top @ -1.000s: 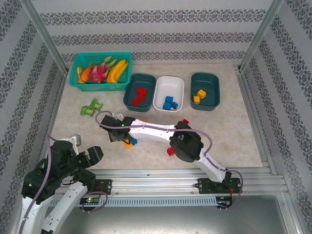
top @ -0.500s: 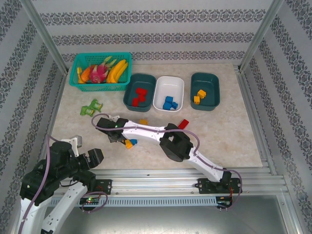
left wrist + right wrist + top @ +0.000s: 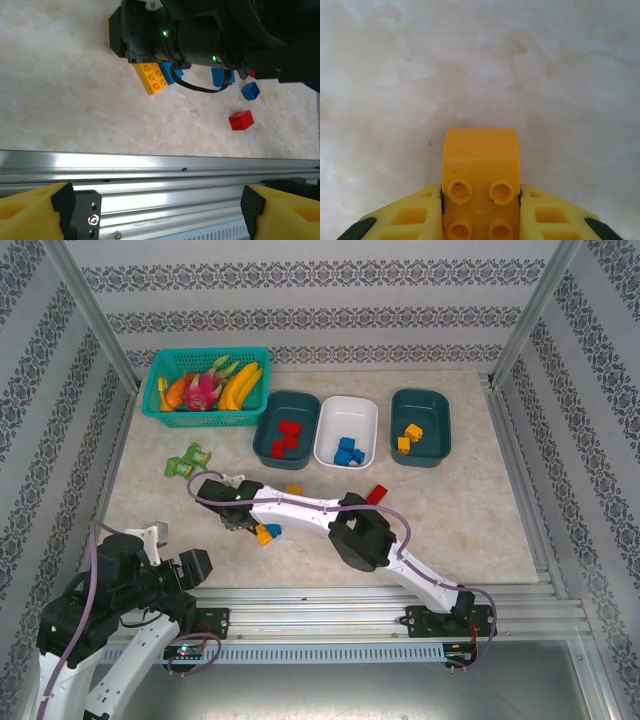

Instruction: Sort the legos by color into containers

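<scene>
The surface [image 3: 480, 510] lies bare from 3 to 5 o'clock in the top view, and again at 9 o'clock below the green toy [image 3: 185, 462]. Patterned walls close three sides, and a metal rail [image 3: 380, 600] runs along the near edge. At 12 o'clock stand the left teal tray [image 3: 300, 410] with red legos [image 3: 288, 436], the white tray [image 3: 350, 415] with blue legos [image 3: 347, 451], and the right teal tray [image 3: 425, 410] with yellow legos [image 3: 408, 435]. The mesh basket [image 3: 200, 420] sits at 11 o'clock.

Against a second ago, the right arm's elbow [image 3: 360, 540] has moved left toward 9 o'clock, uncovering a loose orange brick [image 3: 294, 489], and its jaws have come together.

The right arm stretches low across the surface toward 9 o'clock. The right end effector [image 3: 481, 192] is clamped on a yellow-orange brick [image 3: 481, 165], studs facing the wrist camera, left of centre and just beside a blue brick [image 3: 172, 74]; I cannot tell whether it is lifted. A red brick [image 3: 241, 120] and a small blue brick [image 3: 251, 90] lie loose nearby. The left arm is folded at 7 o'clock by the rail, the left end effector [image 3: 156, 200] spread wide and holding nothing.
</scene>
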Tool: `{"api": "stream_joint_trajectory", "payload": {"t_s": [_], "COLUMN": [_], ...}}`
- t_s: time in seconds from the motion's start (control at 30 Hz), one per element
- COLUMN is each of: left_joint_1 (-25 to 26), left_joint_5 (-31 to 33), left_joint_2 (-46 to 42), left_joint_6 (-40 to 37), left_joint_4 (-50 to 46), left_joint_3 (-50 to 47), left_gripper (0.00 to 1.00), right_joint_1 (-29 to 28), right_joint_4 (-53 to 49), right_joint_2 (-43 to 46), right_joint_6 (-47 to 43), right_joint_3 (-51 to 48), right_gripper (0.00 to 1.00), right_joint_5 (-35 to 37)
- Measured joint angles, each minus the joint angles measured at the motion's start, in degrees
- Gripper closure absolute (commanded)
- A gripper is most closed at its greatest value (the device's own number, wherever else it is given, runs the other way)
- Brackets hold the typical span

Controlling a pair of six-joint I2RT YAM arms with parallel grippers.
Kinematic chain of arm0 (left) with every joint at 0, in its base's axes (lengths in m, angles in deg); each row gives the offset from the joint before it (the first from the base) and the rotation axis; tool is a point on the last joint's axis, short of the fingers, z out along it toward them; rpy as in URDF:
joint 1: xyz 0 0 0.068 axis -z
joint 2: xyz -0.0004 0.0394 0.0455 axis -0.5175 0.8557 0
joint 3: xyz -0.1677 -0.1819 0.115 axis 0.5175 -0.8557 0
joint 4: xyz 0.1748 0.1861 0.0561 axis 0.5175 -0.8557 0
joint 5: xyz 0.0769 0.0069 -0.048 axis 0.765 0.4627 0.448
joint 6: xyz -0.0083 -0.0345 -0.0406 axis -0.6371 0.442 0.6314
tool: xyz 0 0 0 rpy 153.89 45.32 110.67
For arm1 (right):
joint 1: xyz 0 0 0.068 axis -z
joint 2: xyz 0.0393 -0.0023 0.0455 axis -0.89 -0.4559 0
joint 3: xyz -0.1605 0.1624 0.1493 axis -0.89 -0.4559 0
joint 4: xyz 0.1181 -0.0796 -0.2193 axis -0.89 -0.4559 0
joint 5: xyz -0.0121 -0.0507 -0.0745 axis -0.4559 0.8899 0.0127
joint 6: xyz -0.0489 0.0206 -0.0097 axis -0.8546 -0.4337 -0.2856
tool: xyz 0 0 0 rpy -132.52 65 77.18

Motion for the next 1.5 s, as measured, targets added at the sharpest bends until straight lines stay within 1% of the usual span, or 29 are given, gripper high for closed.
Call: {"api": "stream_joint_trajectory", "payload": {"t_s": [0.07, 0.13, 0.27, 0.37, 0.5, 0.57, 0.7, 0.8, 0.93, 1.07, 1.2, 1.33, 1.5], "left_joint_1": [0.00, 0.00, 0.00, 0.04, 1.73, 4.00, 10.49, 14.49, 17.99, 19.19, 19.45, 19.50, 19.56], "left_joint_5": [-1.66, -3.54, -6.10, -7.28, -7.54, -6.88, -4.98, -4.17, -3.82, -4.33, -5.33, -6.01, -6.58], "left_joint_2": [0.92, 3.91, 13.99, 22.36, 33.31, 39.10, 51.93, 61.37, 73.75, 83.91, 93.15, 101.02, 106.33], "left_joint_6": [0.11, 0.42, 1.31, 1.95, 3.32, 3.56, 3.82, 4.63, 5.05, 5.44, 5.44, 5.14, 4.76], "left_joint_4": [1.27, 3.98, 12.24, 19.04, 28.55, 32.41, 39.10, 44.04, 47.58, 49.86, 50.07, 49.68, 49.29], "left_joint_3": [0.00, 0.00, 0.85, 2.62, 6.56, 9.27, 16.74, 22.18, 31.12, 39.78, 49.27, 58.93, 65.55], "left_gripper": [0.12, 0.12, 0.12, 0.13, 0.12, 0.12, 0.12, 0.12, 0.12, 0.13, 0.13, 0.13, 0.13], "right_joint_1": [0.50, 1.40, 4.72, 9.11, 17.29, 21.64, 32.70, 40.68, 50.64, 57.24, 61.09, 62.88, 63.89], "right_joint_4": [-0.22, -0.17, 0.50, 1.07, 1.81, 1.60, 0.66, -0.79, -1.70, -1.90, -1.62, -1.33, -1.09], "right_joint_2": [1.51, 5.01, 17.05, 27.15, 37.38, 40.59, 44.33, 44.96, 44.96, 43.91, 38.60, 31.17, 24.92], "right_joint_6": [-0.46, -1.11, -1.79, -2.89, -4.37, -5.29, -7.82, -9.81, -11.80, -13.18, -14.34, -14.95, -15.76], "right_joint_3": [-0.02, -1.11, -7.32, -12.39, -20.17, -24.17, -31.87, -34.99, -37.77, -38.40, -36.98, -34.21, -31.52], "right_gripper": [0.76, 0.76, 0.76, 0.76, 0.77, 0.77, 0.77, 0.77, 0.77, 0.77, 0.77, 0.77, 0.77], "right_joint_5": [0.35, 0.81, 1.40, 1.40, -0.13, -1.22, -4.63, -6.86, -8.66, -9.73, -10.45, -10.69, -10.88]}}
